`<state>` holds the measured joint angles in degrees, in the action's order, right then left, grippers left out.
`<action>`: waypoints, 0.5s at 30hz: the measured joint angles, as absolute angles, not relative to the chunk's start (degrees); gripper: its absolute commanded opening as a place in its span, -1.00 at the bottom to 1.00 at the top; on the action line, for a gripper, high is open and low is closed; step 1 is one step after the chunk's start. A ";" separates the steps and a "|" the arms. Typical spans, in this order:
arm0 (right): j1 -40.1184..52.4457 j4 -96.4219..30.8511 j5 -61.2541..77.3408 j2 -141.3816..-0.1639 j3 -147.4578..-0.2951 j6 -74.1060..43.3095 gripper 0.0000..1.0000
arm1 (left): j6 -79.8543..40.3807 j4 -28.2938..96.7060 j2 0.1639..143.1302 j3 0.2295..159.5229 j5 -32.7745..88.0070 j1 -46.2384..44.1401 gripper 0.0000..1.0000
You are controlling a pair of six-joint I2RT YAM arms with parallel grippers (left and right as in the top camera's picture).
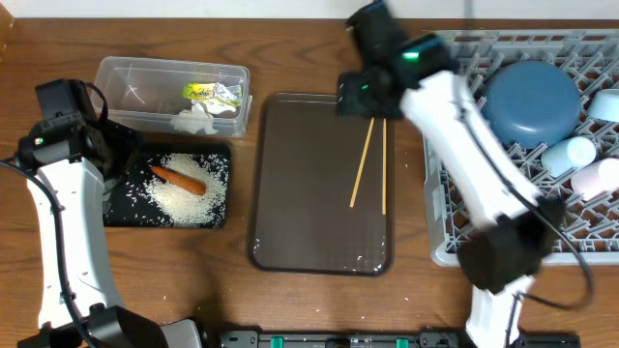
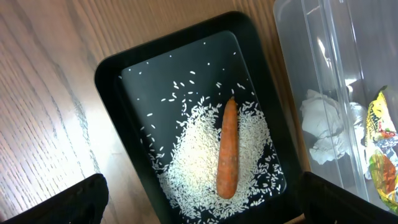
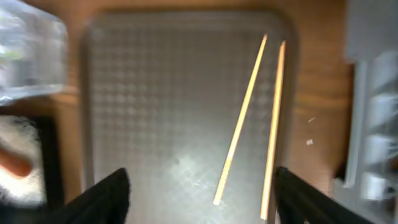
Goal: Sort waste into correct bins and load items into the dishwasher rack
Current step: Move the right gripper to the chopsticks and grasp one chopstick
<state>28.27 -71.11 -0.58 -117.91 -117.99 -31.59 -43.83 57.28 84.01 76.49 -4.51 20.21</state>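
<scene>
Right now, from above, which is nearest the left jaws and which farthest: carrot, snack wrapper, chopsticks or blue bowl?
From the left gripper, overhead view:
1. carrot, in the black tray beside it
2. snack wrapper, in the clear tub just beyond
3. chopsticks, on the brown tray, mid-table
4. blue bowl, in the rack, far right

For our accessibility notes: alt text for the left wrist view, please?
An orange carrot lies on a heap of white rice in a black tray. Beside it, a clear tub holds crumpled paper and a snack wrapper.
</scene>
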 measured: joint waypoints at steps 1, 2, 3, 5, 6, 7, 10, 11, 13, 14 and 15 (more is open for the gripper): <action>28.49 -71.11 -0.62 -119.83 -117.97 -32.10 0.34 | -43.83 57.28 84.01 76.49 -4.51 20.21 0.96; 28.58 -71.16 -0.62 -121.54 -117.95 -32.38 0.28 | -43.83 57.28 84.01 76.51 -4.51 20.21 0.96; 28.62 -71.31 -0.62 -123.20 -117.95 -32.69 0.19 | -43.83 57.30 84.01 76.49 -4.51 20.21 0.96; 28.62 -72.03 -0.38 -125.95 -117.91 -33.36 0.00 | -43.83 57.30 84.01 76.49 -4.51 20.21 0.96; 28.62 -72.51 -0.27 -126.91 -117.89 -33.69 -0.07 | -43.83 57.30 84.01 76.51 -4.51 20.21 0.96; 28.58 -72.99 -0.10 -127.81 -117.84 -34.13 -0.09 | -43.83 57.28 84.01 76.51 -4.51 20.21 0.96; 28.32 -73.52 0.47 -129.95 -117.80 -34.76 -0.10 | -43.83 57.30 84.01 76.49 -4.51 20.21 0.96; 28.29 -73.60 0.51 -130.45 -117.80 -34.83 -0.10 | -43.83 57.30 84.01 76.51 -4.51 20.21 0.96; 28.18 -73.87 0.62 -131.61 -117.80 -34.98 -0.10 | -43.83 57.30 84.01 76.49 -4.51 20.21 0.96; 28.01 -73.91 0.67 -132.40 -117.80 -35.00 -0.11 | -43.83 57.28 84.01 76.49 -4.51 20.21 0.96; 27.97 -73.91 0.64 -132.94 -117.80 -34.98 -0.11 | -43.83 57.28 84.01 76.49 -4.51 20.21 0.96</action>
<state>27.97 -73.91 0.64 -132.94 -117.80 -34.98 -43.83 57.28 84.01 76.49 -4.51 20.21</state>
